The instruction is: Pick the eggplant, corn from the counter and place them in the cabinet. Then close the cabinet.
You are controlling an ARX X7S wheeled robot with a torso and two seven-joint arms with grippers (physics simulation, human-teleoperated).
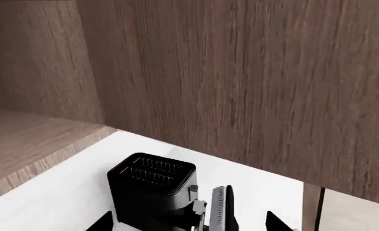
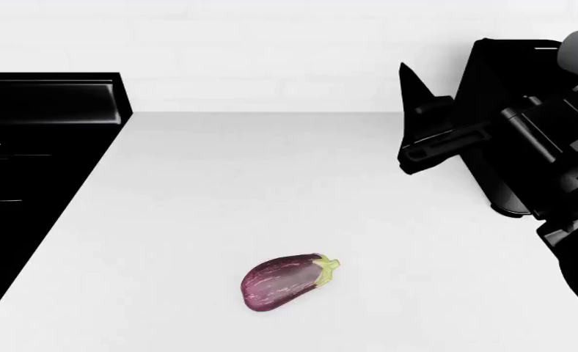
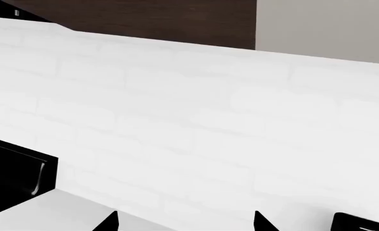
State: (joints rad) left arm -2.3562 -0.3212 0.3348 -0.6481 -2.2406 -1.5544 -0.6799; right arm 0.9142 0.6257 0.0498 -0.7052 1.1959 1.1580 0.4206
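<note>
The eggplant (image 2: 287, 281), dark purple with a pale green cap, lies on the white counter (image 2: 269, 169) near its front, and no gripper touches it. The corn is out of view. My right gripper (image 2: 406, 119) hovers above the counter's right side, well behind the eggplant. In its wrist view this gripper (image 3: 184, 222) is open and empty, facing the white brick wall. My left gripper (image 1: 189, 222) is open and empty, raised in front of the brown wooden cabinet (image 1: 241, 77). It does not show in the head view.
A black stove (image 2: 34, 147) borders the counter on the left. A black toaster (image 1: 152, 187) stands on the counter far below the left gripper. A dark appliance (image 2: 509, 66) sits behind the right arm. A white brick wall (image 3: 176, 106) backs the counter.
</note>
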